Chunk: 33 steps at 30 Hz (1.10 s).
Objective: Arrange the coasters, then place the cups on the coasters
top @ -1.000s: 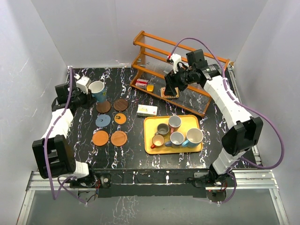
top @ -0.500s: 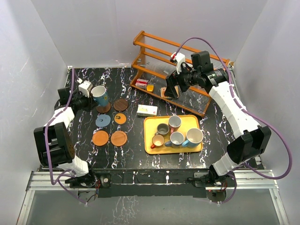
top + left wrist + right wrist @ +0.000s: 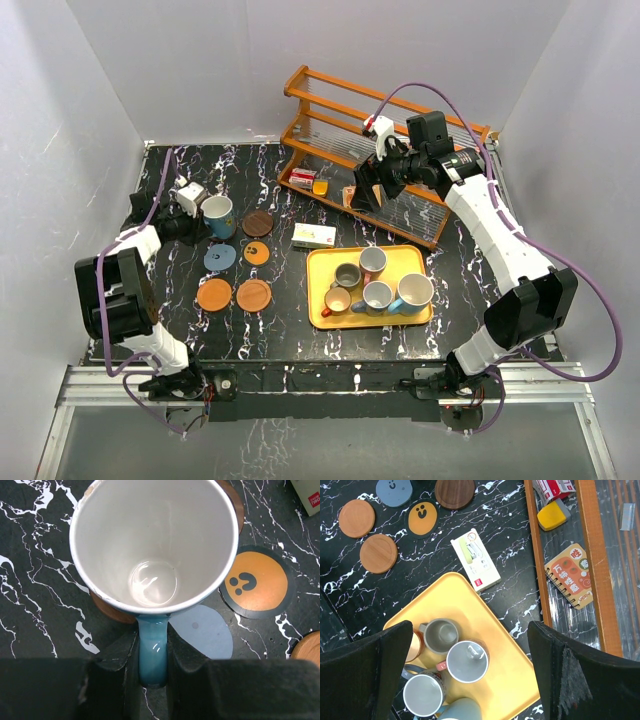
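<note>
- Blue mug (image 3: 218, 214) has shifted nearer and right w/ L gripper (image 3: 152, 655). It's now over the far-left dark brown coaster (image 3: 107, 614); resting or just above, can't tell.
- L jaws clamped on the mug handle.
- R gripper (image 3: 366, 188) is still near notebook (image 3: 572, 575) on rack (image 3: 297, 90); jaws wide apart, empty.
- Judgement: 1st cup nearly placed. 5 other mugs (image 3: 378, 295) wait on yellow tray (image 3: 320, 265), right of the other coasters (image 3: 254, 295), which are bare; all six lie 2 by 3.
- Black marbled table (image 3: 300, 340), plain white walls around.
</note>
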Tool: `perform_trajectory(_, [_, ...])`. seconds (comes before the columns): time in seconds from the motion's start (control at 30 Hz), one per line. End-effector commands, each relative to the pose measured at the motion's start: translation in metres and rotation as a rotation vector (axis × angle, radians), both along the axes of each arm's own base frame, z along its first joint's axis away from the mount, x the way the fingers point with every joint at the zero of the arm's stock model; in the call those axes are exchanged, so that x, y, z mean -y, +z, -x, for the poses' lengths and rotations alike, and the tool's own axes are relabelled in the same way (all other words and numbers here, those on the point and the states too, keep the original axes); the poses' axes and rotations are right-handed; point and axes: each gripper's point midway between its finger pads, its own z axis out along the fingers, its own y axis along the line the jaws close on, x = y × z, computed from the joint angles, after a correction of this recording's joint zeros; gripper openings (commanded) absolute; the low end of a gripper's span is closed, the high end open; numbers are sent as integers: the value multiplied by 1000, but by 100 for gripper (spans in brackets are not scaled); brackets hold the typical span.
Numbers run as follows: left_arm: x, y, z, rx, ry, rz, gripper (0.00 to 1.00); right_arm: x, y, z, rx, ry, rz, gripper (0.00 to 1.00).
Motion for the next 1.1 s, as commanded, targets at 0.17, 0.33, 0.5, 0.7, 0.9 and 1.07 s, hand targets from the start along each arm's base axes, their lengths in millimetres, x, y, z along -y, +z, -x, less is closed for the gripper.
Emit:
perform_trajectory(0.17, [0,32,-20,134,-79,-10,0,-4,11,-1,51,30,-24,98])
perform_trajectory(0.33, [-5,35,-22,144,-64,12,0,-5,8,-2,39,32,-20,98])
perform_trajectory(0.5, [-8,32,-22,137,-65,12,0,-5,4,-2,31,34,-17,98])
perform_trajectory(0.7, [-7,26,-22,127,-74,21,0,-6,0,-2,19,39,-13,98])
perform_trajectory(0.9, [-7,22,-21,128,-84,13,0,-6,-2,-2,13,41,-10,98])
perform_trajectory(1.07, [-9,16,-18,125,-99,-20,0,-5,-4,-1,12,42,-8,98])
